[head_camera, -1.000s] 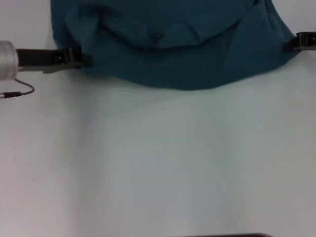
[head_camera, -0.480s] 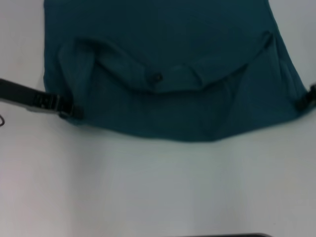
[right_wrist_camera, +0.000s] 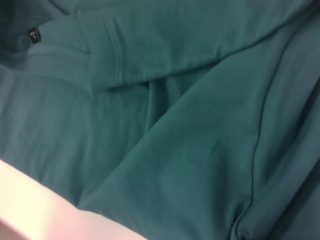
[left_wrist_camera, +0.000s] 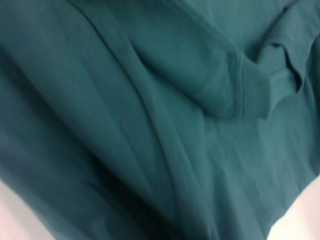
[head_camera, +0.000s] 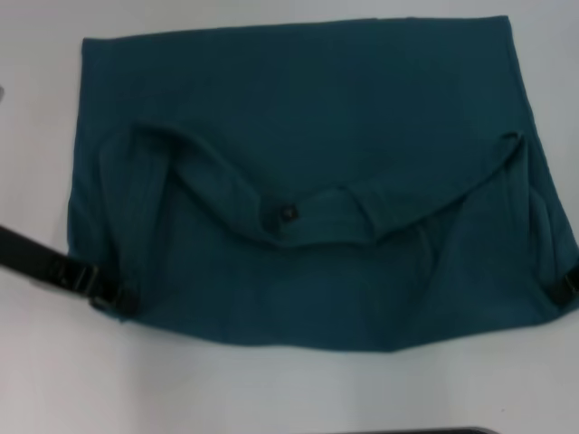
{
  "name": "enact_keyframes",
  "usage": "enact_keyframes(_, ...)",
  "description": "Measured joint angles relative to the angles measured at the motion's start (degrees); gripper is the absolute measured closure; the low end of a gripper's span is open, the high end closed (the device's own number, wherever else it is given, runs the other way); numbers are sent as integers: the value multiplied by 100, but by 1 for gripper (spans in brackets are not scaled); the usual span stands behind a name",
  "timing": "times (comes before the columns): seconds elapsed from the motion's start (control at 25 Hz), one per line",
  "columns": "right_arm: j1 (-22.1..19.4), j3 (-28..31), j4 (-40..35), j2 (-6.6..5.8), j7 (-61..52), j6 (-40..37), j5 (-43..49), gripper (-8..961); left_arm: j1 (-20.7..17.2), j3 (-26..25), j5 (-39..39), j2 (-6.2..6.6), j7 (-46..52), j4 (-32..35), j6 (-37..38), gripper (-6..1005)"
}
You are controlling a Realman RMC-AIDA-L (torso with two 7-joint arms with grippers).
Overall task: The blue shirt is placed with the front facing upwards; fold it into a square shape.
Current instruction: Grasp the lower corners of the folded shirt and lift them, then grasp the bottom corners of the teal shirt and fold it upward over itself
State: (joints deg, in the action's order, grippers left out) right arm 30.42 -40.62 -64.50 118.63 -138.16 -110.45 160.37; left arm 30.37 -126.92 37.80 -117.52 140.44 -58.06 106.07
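the blue shirt (head_camera: pixel 298 181) fills mid-frame on the white table (head_camera: pixel 271 398); left gripper (head_camera: pixel 116 298) pinches its lower-left corner, right gripper (head_camera: pixel 570 287) pinches the lower-right edge.

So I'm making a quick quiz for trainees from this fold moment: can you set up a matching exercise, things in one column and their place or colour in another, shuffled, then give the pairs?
Things:
1. blue shirt
2. neck label
3. left hand
4. right hand

Descriptions:
A. at the shirt's edge on the robot's right side
B. small dark spot at the collar, mid-shirt
C. teal cloth spread on the white table
D. at the shirt's near corner on the robot's left side

Pairs: 1-C, 2-B, 3-D, 4-A
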Motion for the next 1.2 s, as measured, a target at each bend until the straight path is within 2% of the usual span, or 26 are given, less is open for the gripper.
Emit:
enact_keyframes(0.16,-123,-12,18,10,84,-115,4,922,-157,29,-372,-180,23,-325,316,979)
enact_keyframes(0.44,-233,22,128,-64,264,-133,-25,922,-233,-70,-897,-359,-124,-513,486,978)
enact_keyframes(0.64,-197,163,136,-121,546,-303,-474,922,-222,-258,-629,-358,-376,-670,668,978)
enact_keyframes(0.76,-132,393,143,-306,581,-301,-1232,923,-98,-598,-208,-279,-572,-791,864,978)
enact_keyframes(0.88,-31,664,185,-491,510,-106,-1856,923,198,-1044,-7,-133,-483,-735,804,978)
enact_keyframes(1.04,83,811,242,-599,232,497,-1968,923,559,-1441,16,-48,-199,-501,382,979)
enact_keyframes(1.2,236,853,527,-652,130,1138,-1992,922,869,-1342,-19,-59,38,-125,-558,979)
